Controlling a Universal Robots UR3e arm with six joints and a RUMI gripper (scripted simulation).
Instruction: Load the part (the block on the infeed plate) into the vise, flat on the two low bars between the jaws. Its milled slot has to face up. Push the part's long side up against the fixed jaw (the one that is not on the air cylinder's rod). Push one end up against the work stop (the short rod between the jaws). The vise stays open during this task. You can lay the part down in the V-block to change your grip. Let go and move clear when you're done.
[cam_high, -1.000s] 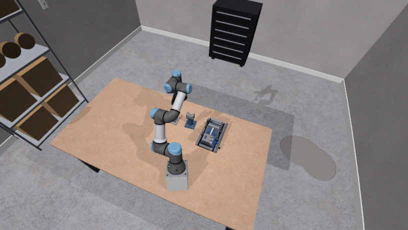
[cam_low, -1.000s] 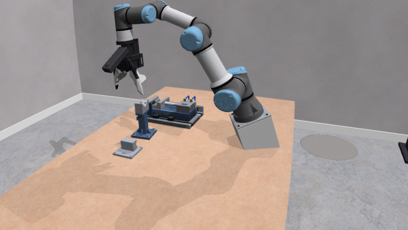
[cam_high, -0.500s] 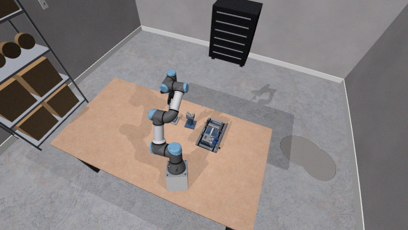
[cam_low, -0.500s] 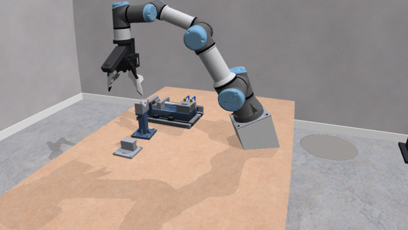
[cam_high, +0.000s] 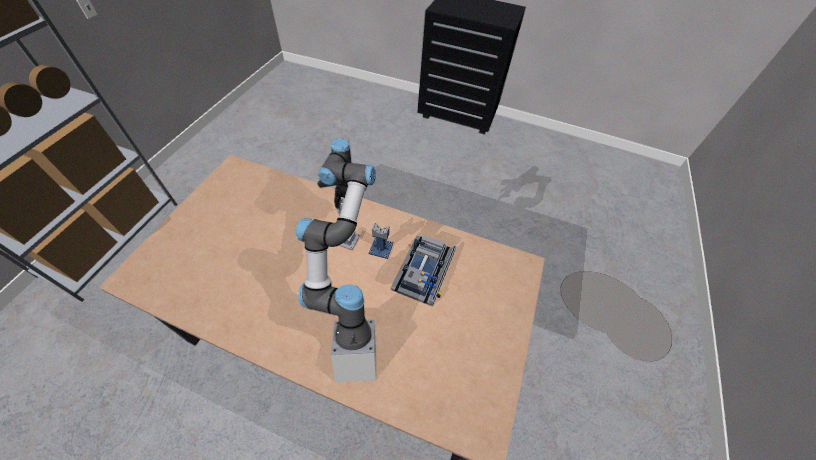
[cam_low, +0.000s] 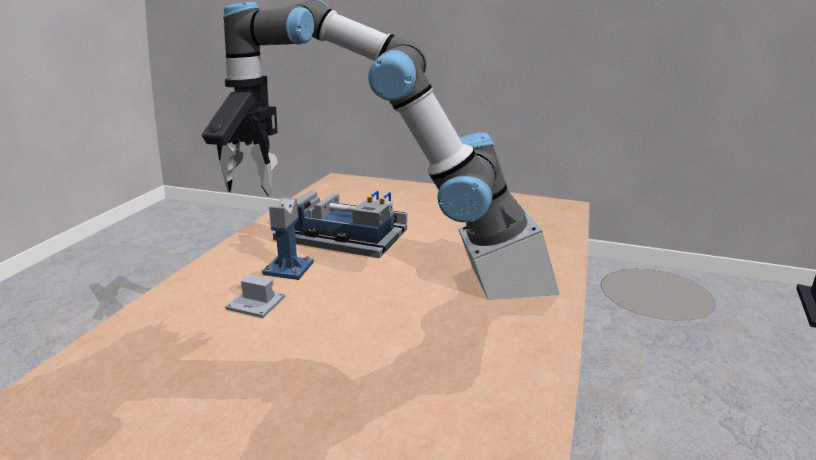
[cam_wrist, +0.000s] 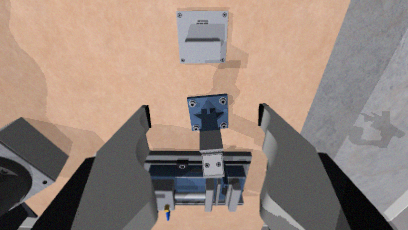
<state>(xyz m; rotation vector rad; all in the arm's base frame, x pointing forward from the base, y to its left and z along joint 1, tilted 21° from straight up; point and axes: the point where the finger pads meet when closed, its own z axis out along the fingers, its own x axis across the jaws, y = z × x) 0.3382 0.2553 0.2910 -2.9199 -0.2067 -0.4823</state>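
The grey part (cam_low: 256, 288) (cam_wrist: 202, 40) sits on the infeed plate (cam_low: 236, 308) (cam_wrist: 222, 18) on the table. My gripper (cam_low: 248, 188) (cam_wrist: 204, 105) hangs high in the air, beyond the V-block (cam_low: 282, 220) (cam_wrist: 206, 112) (cam_high: 380, 234). Its fingers stand partly apart with nothing between them. The vise (cam_low: 348, 225) (cam_high: 424, 265) (cam_wrist: 170, 170) stands open past the V-block. In the wrist view the part lies far ahead at the top, the V-block in the middle and the vise at the bottom. In the top view the arm hides the part.
The arm's base block (cam_low: 508, 265) (cam_high: 354, 357) stands on the wooden table (cam_low: 400, 371). A shelf with boxes (cam_high: 57, 171) stands to the left of the table, and a black drawer cabinet (cam_high: 468, 62) stands at the back wall.
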